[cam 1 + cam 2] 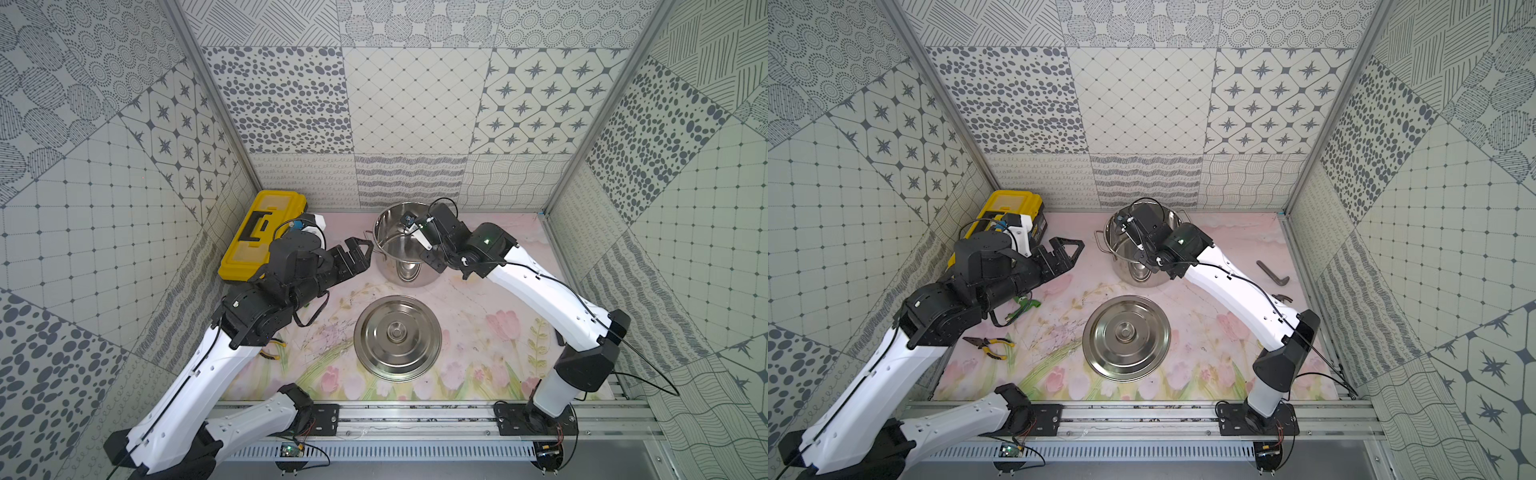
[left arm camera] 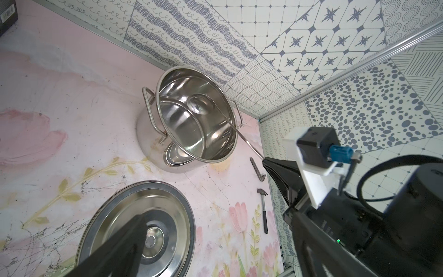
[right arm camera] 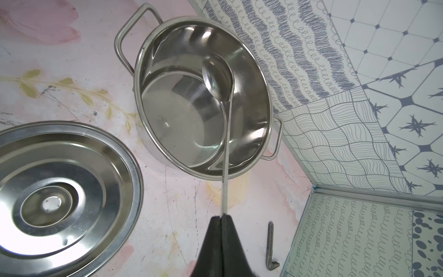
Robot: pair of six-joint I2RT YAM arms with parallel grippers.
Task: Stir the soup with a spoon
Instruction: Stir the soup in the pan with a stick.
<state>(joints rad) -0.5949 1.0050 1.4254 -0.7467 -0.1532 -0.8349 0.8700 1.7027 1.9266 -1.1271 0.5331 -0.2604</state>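
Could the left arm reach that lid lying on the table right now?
Probably yes. The lid lies uncovered with nothing over it, and the left gripper hangs open nearby. The right arm is away, over the pot.

A lab robot cell: printed pattern panels in aluminium framing stand beyond the right pincer, a flowered mat below it, a mounting rail behind it.
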